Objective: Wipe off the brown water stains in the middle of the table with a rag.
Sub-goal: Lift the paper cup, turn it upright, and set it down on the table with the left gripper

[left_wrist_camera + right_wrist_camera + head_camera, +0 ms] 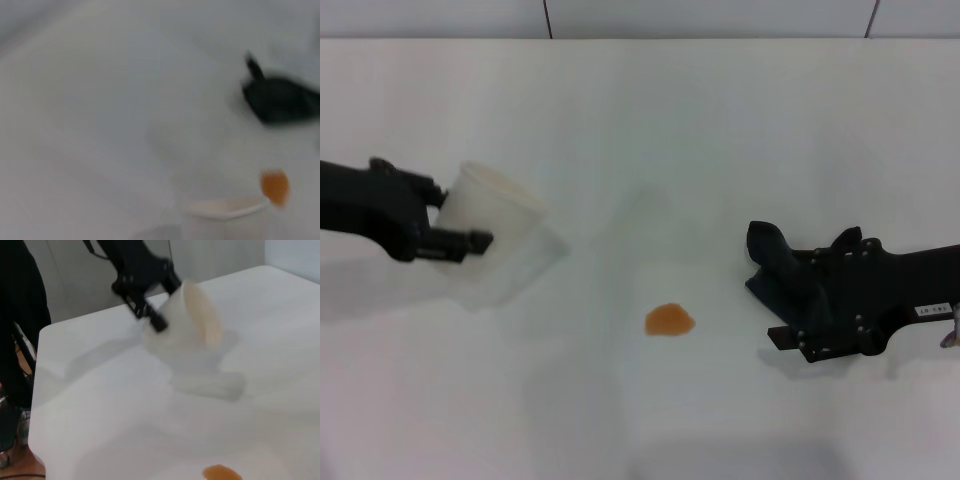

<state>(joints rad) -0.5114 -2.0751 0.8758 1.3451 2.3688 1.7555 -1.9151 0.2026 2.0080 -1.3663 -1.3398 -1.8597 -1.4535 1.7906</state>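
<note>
Right claw (790,300) grips rag (775,262) — its label (936,310) unreadable.

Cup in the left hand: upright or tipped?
Tipped. The cup leans in the left hand, mouth angled sideways, above the table.

The left wrist view blurs the cup (225,220), cut off by the edge.

The table (650,120) looks smooth, matt white. The cup (495,225) at nine o'clock seems pale translucent plastic. The stain (669,320) is glossy orange-brown liquid. The rag (782,268) is soft dark cloth.
</note>
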